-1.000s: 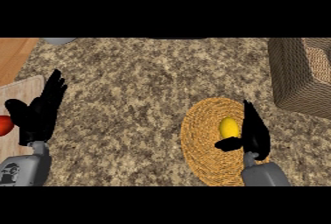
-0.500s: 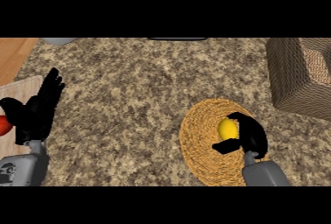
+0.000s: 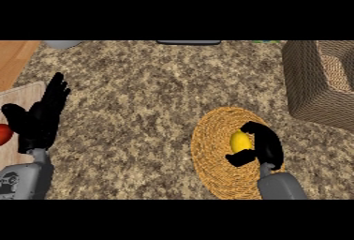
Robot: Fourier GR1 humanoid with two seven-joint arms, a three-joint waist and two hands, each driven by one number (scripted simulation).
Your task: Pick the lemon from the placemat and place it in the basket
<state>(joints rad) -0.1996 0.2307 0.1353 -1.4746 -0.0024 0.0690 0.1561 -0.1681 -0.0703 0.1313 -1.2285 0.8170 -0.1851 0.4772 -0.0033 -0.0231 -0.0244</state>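
At the frame's left edge, the robot's left hand (image 3: 40,119) rests open, fingers straight and pointing up, holding nothing, beside a red object (image 3: 4,134) on a wooden board (image 3: 21,96). Across the speckled counter (image 3: 138,93), at lower right, the yellow lemon (image 3: 239,141) shows over the round woven placemat (image 3: 211,159), the right hand (image 3: 268,146) curled round it. The basket (image 3: 304,84) stands upper right, well apart from the lemon.

The lemon (image 3: 239,141) is laid on the placemat (image 3: 210,149); the basket (image 3: 306,80) is set behind, to the right.
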